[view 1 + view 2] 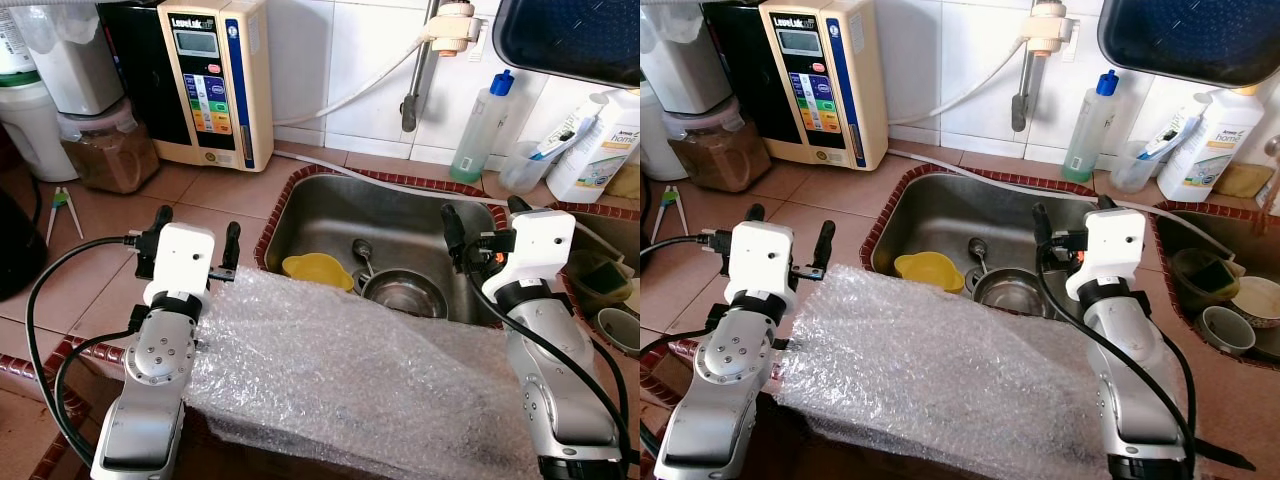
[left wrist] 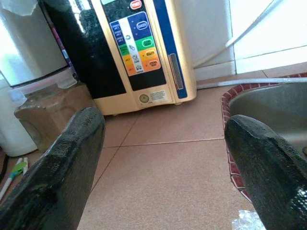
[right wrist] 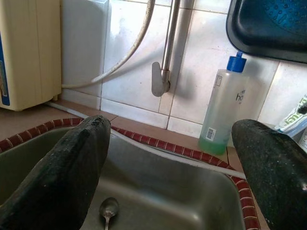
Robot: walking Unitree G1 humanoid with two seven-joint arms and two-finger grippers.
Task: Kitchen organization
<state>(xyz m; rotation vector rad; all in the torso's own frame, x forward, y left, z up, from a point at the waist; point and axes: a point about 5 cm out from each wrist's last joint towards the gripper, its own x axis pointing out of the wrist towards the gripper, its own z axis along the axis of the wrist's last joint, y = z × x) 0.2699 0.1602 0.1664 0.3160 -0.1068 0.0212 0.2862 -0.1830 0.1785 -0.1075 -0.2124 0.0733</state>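
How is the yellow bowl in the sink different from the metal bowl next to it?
The yellow bowl is opaque plastic-looking yellow; the metal bowl is shiny steel. The yellow bowl looks smaller and sits nearer the sink's left wall; the metal bowl sits mid-basin. Both rest open side up, partly hidden by the bubble wrap.

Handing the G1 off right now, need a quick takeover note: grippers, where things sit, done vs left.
Left gripper: open, empty, over the tiled counter left of the sink.
Right gripper: open, empty, over the sink's right side.
Bubble wrap sheet lies across the counter's front edge and the sink's near rim.
In the sink: yellow bowl, steel bowl, spoon.
Done: nothing evident; nothing grasped.
Left: probably clear the wrap and sink items.
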